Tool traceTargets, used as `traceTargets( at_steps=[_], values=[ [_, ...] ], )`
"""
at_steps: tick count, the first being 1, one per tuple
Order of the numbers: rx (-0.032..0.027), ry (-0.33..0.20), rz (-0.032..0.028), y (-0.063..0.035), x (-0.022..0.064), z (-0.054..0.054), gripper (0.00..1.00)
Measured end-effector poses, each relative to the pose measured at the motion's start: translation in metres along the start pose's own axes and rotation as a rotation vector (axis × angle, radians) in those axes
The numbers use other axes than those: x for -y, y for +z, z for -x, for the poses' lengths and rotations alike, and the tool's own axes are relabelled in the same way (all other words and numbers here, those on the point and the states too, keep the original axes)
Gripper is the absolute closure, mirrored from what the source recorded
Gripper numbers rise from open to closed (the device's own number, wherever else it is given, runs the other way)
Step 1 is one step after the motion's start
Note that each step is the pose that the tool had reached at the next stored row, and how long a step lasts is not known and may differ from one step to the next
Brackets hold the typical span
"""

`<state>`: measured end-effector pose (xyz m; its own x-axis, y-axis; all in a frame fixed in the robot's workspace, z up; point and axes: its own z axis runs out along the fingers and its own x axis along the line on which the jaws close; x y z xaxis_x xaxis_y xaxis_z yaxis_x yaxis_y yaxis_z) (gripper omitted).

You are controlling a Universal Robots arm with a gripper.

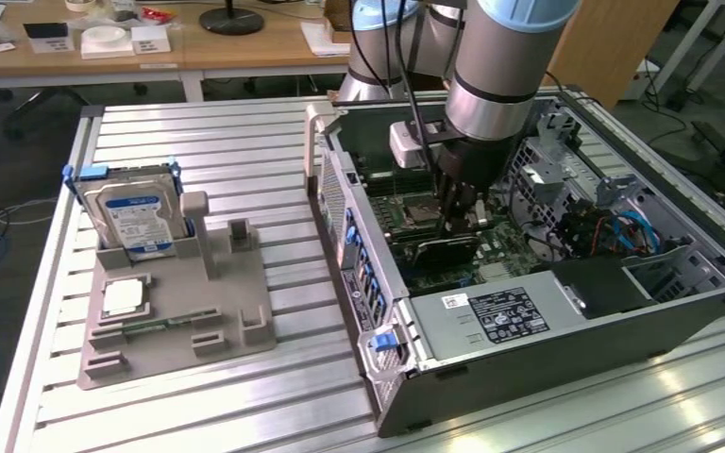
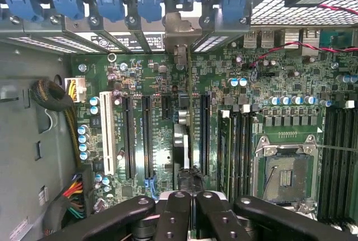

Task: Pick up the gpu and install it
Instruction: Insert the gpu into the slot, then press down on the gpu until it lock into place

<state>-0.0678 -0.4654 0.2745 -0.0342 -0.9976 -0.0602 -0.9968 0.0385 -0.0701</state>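
The gpu (image 2: 183,140) stands on edge in a motherboard slot inside the open computer case (image 1: 564,354). In the wrist view I look down its thin top edge, and its pale metal bracket (image 2: 180,28) sits against the rear slot openings. The exterior view shows the gpu (image 1: 445,253) as a dark card just below my gripper (image 1: 466,222). My gripper (image 2: 192,195) is shut, with the black fingers (image 2: 175,207) brought together directly over the card's upper edge. I cannot tell whether they pinch the card or only rest above it.
A grey fixture (image 1: 230,316) on the slatted table holds a blue-labelled hard drive (image 1: 129,212) and a square CPU chip (image 1: 124,297). Inside the case are the power supply (image 1: 501,316), the open CPU socket (image 2: 285,176), empty black slots (image 2: 146,135) and a cable bundle (image 2: 53,98).
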Motion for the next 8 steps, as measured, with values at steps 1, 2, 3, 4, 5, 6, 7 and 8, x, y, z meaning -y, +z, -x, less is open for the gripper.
traceTargets(
  at_steps=[1,2,3,4,5,6,7,8],
  values=[
    [0.0000,0.000,0.0000,0.0000,0.0000,0.0000,0.90],
    [0.0000,0.000,0.0000,0.0000,0.0000,0.0000,0.90],
    [0.0000,0.000,-0.0001,0.0000,0.0000,0.0000,0.90],
    [0.0000,0.000,-0.0001,0.0000,0.0000,0.0000,0.90],
    [0.0000,0.000,-0.0002,0.0000,0.0000,0.0000,0.90],
    [0.0000,0.000,-0.0002,0.0000,0.0000,0.0000,0.90],
    [0.0000,0.000,-0.0002,0.0000,0.0000,0.0000,0.90],
    [0.0000,0.000,-0.0003,0.0000,0.0000,0.0000,0.90]
  ],
)
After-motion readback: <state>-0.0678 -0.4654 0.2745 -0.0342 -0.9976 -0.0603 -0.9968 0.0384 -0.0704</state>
